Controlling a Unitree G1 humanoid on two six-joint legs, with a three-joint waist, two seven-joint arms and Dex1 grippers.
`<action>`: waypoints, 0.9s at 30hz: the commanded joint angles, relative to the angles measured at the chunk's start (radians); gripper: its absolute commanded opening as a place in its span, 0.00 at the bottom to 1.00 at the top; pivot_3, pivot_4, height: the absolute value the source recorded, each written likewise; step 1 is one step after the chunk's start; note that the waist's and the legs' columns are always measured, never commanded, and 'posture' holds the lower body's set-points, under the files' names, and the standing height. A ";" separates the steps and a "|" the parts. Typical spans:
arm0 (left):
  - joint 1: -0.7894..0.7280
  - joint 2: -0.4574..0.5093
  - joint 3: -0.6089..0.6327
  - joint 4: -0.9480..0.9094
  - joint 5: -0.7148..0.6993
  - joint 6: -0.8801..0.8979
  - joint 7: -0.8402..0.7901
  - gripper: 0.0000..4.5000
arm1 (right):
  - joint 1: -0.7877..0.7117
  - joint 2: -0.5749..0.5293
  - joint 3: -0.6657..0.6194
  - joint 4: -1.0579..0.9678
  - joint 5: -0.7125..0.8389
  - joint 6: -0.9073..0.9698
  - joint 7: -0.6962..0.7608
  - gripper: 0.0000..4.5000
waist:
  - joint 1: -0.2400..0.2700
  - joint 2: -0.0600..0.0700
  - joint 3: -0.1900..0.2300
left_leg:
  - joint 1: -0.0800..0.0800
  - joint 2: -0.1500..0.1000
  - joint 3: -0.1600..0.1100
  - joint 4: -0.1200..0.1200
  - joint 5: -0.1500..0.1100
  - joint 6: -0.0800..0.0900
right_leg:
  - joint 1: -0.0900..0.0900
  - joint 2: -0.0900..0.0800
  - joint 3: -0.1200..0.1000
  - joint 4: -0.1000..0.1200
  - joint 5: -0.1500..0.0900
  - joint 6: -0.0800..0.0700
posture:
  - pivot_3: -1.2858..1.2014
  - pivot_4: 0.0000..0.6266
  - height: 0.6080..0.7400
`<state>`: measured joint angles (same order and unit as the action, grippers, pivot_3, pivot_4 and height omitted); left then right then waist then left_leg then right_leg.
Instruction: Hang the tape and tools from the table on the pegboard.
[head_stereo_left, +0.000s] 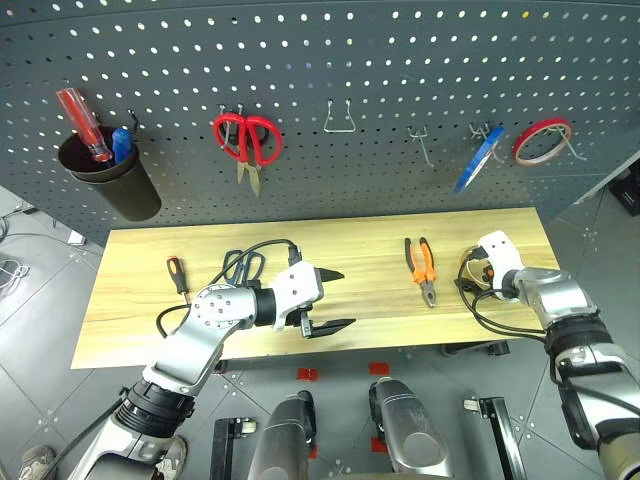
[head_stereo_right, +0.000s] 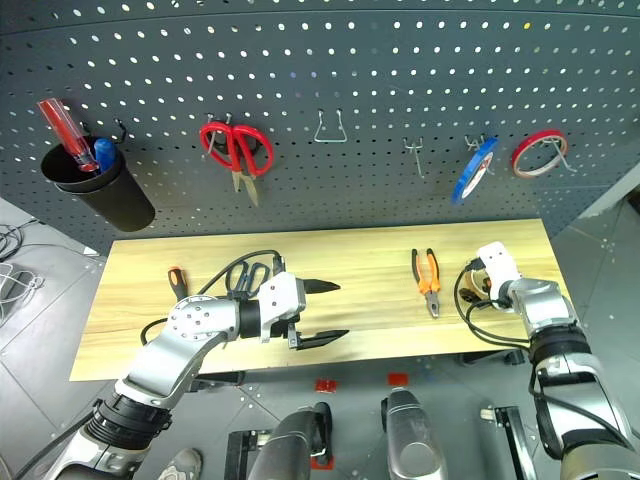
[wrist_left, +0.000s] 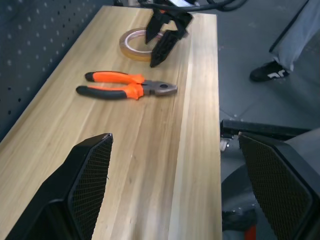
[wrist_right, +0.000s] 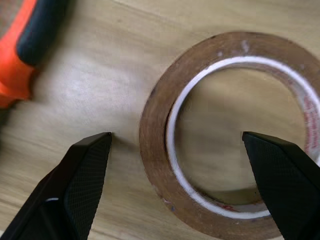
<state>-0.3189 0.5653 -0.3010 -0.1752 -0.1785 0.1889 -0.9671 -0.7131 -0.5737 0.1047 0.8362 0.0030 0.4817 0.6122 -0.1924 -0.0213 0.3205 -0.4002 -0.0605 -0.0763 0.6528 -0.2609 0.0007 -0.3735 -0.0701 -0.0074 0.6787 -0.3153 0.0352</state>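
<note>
Nearest, over the near edge of the long light wood-grain desk, hangs the left gripper, its two black fingers spread wide and holding nothing, aimed rightward along the desk. Just behind its arm lie the scissors with dark blue-black handles, and to their left the small screwdriver with an orange-and-black handle, long axis running near to far.

Right of centre lie the orange-and-black-handled pliers, handles toward the far edge, nose toward the near edge.

At the right end of the desk the thin flat roll of yellowish-tan tape lies flat. The right gripper is released and poised directly over it: one finger stands outside the ring on the pliers' side, the other over the hole, so the near wall of the roll sits between the open fingers. The right arm is plainly the closer one; a short descent and a close across that wall looks like the next need.

Beyond stands the large dark grey pegboard with thin metal hooks, a bare one near centre.
</note>
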 joint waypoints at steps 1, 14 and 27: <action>-0.019 -0.022 -0.023 -0.005 0.012 -0.031 -0.015 0.94 | -0.050 0.001 0.043 0.128 -0.057 -0.040 0.048 0.87 | -0.003 0.000 0.000 | 0.000 0.000 0.000 0.001 0.000 0.000 | 0.000 0.000 0.000 0.000 0.000 0.000 | 0.37 0.54 1.00; 0.000 -0.061 -0.020 -0.009 0.055 -0.086 0.032 0.94 | -0.029 0.006 0.040 0.087 -0.107 -0.100 0.007 0.10 | -0.003 0.000 -0.001 | 0.000 0.000 0.000 0.011 0.001 0.001 | 0.003 0.001 0.003 0.001 0.008 0.008 | 0.37 0.47 1.00; 0.191 -0.095 0.249 -0.165 -0.126 0.024 0.202 0.94 | 0.689 0.127 -0.031 -1.354 -0.234 -0.014 -0.332 0.10 | -0.004 0.005 -0.004 | -0.016 0.002 0.001 0.011 0.001 0.001 | -0.016 0.003 0.005 0.004 0.009 0.008 | 0.37 0.47 1.00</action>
<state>-0.1457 0.4755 -0.0891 -0.2653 -0.2447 0.1878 -0.7731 -0.0410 -0.4500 0.0462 -0.3844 -0.1610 0.5590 0.3494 -0.1969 -0.0159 0.3161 -0.4156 -0.0586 -0.0751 0.6636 -0.2596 0.0017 -0.3894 -0.0671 -0.0015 0.6831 -0.3061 0.0444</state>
